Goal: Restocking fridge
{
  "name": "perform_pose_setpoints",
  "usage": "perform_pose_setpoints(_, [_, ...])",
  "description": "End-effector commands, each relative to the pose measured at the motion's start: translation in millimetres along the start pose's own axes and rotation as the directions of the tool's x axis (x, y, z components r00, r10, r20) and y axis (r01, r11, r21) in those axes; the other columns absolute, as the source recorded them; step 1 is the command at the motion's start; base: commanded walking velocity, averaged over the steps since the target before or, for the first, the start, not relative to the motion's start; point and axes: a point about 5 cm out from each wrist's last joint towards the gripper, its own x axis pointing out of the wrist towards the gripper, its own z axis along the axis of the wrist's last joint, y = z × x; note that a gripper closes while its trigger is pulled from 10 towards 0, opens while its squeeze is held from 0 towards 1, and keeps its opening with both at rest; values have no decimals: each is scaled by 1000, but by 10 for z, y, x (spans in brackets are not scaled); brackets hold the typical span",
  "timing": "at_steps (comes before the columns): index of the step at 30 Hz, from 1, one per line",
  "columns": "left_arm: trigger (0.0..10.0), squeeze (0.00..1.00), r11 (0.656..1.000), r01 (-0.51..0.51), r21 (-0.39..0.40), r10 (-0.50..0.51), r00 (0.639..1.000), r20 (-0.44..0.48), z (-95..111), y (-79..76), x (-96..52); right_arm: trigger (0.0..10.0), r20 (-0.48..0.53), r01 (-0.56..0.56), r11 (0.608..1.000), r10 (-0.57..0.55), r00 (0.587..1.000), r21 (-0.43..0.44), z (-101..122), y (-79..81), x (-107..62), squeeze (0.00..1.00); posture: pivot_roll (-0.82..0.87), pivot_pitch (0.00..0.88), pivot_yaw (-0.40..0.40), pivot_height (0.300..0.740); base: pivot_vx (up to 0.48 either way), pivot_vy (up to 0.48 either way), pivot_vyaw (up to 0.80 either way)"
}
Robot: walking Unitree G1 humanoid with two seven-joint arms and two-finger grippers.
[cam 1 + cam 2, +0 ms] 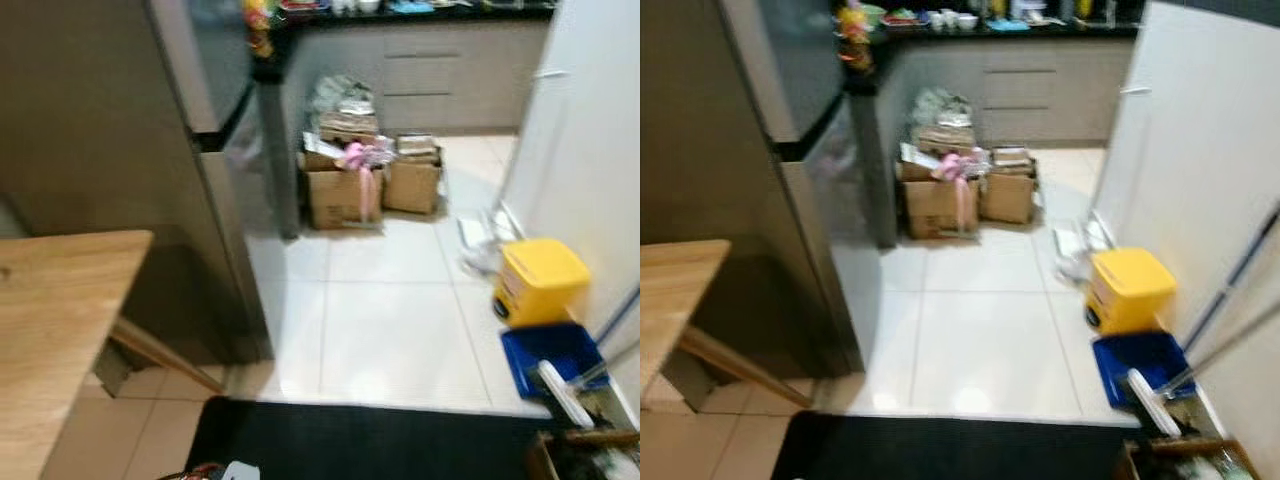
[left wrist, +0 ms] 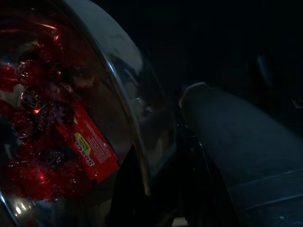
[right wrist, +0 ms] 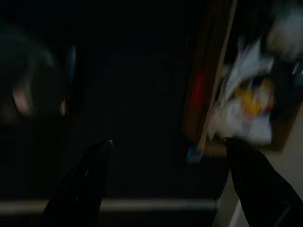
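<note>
A tall grey fridge (image 1: 110,120) stands at the left, its two doors (image 1: 228,230) shut as far as the blurred picture shows. In the left wrist view a clear plastic tub of red-wrapped sweets (image 2: 52,142) with a red label lies right against my left gripper (image 2: 161,146), which is shut on its rim; one black finger (image 2: 236,156) runs beside it. A red and white bit of that tub (image 1: 215,470) peeks in at the bottom edge of the left eye view. My right gripper (image 3: 168,142) hangs open over the dark mat, holding nothing.
A wooden table (image 1: 50,330) juts in at the left. A black mat (image 1: 370,440) lies at my feet. Cardboard boxes (image 1: 345,185) crowd the floor past the fridge. A yellow bin (image 1: 540,280), a blue dustpan (image 1: 555,355) and a white wall (image 1: 590,130) line the right.
</note>
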Motion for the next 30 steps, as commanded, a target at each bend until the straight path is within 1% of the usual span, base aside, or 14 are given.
perform_pose_setpoints(1, [10000,0,1000,23,-2,-23,994,-106,-267,-73,-35,10000,-28,-16,1000,17,999,3,-90,65,-7,0,-107,0,31,740,300,0,0])
perform_pose_setpoints(30, [10000,0,1000,27,-5,-27,994,-107,-280,-98,-35,10000,-22,-22,1000,22,1000,2,-73,76,-5,0,-107,0,28,740,297,0,0])
